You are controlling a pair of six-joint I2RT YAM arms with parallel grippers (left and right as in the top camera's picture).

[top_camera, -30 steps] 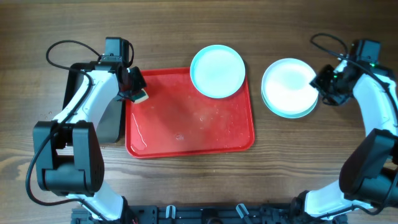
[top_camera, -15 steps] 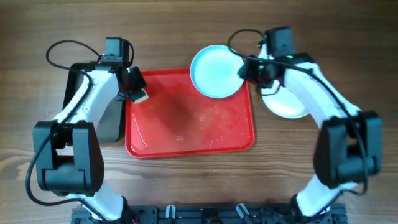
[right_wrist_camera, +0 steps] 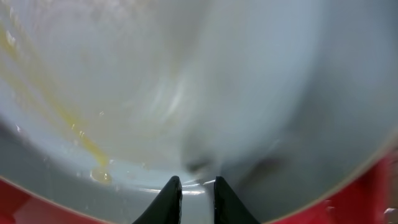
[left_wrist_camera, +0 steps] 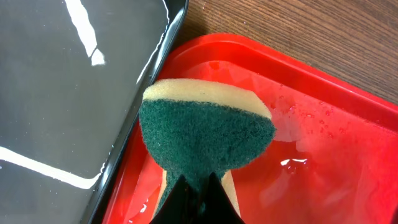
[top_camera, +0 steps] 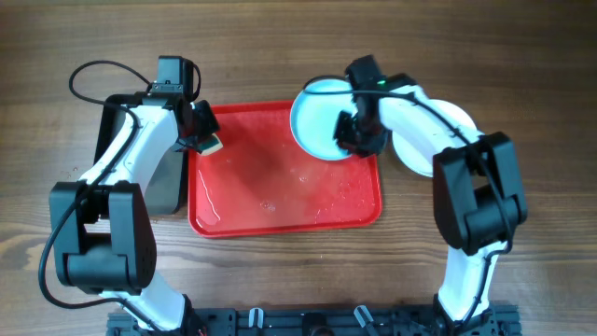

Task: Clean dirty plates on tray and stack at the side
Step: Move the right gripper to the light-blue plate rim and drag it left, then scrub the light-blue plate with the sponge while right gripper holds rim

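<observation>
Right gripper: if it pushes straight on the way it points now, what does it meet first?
The right gripper would meet the plate on the tray first, near its rim; it looks very close, though depth is unclear.

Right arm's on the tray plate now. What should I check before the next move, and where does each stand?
1. Hold of left gripper on sponge: ok, clamped, over the tray's left edge.
2. Cleanliness of plate: not ok, yellow smear shows in the right wrist view.
3. Hold of right gripper on plate: cannot tell; fingertips sit close together at its rim.
4. Gap between grippers: ok, they are at opposite ends of the tray.
5. Access to stack: cannot tell, the right arm hides part of it.
</observation>
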